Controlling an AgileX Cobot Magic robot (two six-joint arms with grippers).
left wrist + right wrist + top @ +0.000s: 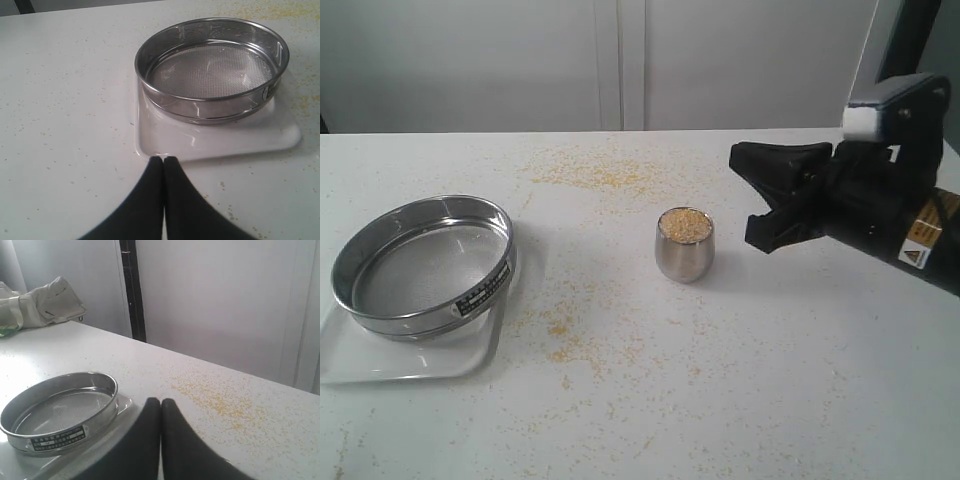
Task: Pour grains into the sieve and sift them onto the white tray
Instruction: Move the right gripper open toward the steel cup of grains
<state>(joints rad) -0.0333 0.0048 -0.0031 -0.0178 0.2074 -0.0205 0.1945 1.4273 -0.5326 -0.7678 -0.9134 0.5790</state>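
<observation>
Noted nearest, at front left of the bench [770, 400]: white tray [380, 365], shallow, rounded at the corners, bare of sifted matter as far as visible. Found resting on it, toward its far side: sieve [423, 265], wide steel hoop with fine mesh floor and small label strip, upright and empty. Logged just short of the tray, per the left wrist view: left fingers [150, 195], pressed together on nothing. Found at mid-bench, well apart from the sieve: small steel cup [684, 258], upright, filled to the brim with grains [685, 224], fine yellow granules with paler bits among them. Noted near the cup on its right, not touching: right fingers [150, 435], clenched tight, holding nothing. Seen farther back: thin scatter of yellow specks [595, 175]. Judged nothing of the task done: cup yet to be grasped, grains yet to be poured, sifting to follow.
</observation>
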